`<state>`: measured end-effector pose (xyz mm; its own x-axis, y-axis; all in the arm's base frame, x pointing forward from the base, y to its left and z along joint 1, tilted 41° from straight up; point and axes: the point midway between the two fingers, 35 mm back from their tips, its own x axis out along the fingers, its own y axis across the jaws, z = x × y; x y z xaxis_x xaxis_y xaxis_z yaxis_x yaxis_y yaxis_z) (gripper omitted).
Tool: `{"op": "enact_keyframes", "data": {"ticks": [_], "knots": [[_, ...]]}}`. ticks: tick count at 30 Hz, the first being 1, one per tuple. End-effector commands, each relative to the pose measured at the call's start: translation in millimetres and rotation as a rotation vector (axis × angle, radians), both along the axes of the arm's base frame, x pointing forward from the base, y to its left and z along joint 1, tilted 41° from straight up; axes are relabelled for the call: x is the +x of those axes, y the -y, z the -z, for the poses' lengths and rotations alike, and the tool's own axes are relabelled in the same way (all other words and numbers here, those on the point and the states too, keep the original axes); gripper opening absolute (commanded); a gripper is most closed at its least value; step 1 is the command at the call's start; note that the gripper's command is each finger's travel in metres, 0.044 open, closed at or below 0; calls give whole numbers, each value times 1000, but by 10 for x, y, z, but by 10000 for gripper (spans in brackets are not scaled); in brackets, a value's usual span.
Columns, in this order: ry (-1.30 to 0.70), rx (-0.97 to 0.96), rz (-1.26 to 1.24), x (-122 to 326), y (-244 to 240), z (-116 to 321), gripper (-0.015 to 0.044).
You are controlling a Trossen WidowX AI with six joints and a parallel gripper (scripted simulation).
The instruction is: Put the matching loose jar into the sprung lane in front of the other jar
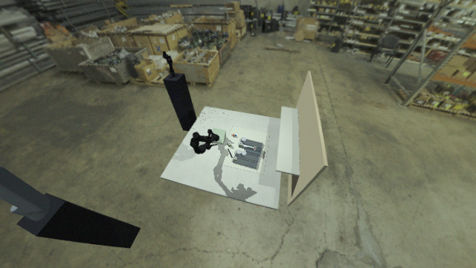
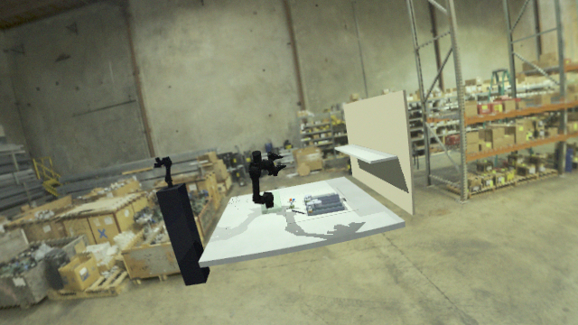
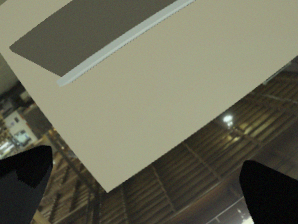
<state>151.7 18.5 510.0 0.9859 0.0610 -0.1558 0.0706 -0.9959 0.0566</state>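
Arm [image 2: 257, 181]: one, black, folded upright over its base at the near edge of the table [image 2: 253, 244], forearm raised and level, pointing toward the panel.
Gripper [image 2: 281, 166]: one, high above the table, well apart from everything on it; fingers spread wide, nothing between them. Wrist view looks up at the panel and the underside of its shelf, tilted.
Panel [image 2: 379, 135]: one, beige, upright at the far edge, carrying one white shelf [image 2: 367, 153].
Lanes [image 1: 248, 152]: two grey trays side by side, each seemingly with a pale-lidded jar [image 1: 243, 141] at the end nearest the arm; which is the sprung lane cannot be told.
Loose items [image 1: 233, 135]: a small cluster between arm base and lanes, too small to count or identify; the loose jar cannot be picked out.
Black pillars [image 2: 181, 235]: two, one partly cut off in the top view.
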Motion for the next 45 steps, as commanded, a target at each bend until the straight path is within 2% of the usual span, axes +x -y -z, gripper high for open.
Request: {"op": "enact_keyframes", "data": {"ticks": [1,7,11,20,25,35,45], "knots": [[-3,3,1,4,-12,9,426],[-81,85,38,128,-290,252,440],[-161,222,89,268,-541,492,440],[-335,661,407,646,-914,1348,440],[-360,959,720,837,-923,1985,440],[-212,1353,1238,937,-707,2908,440],[206,1648,1732,772,-330,3719,440]]}}
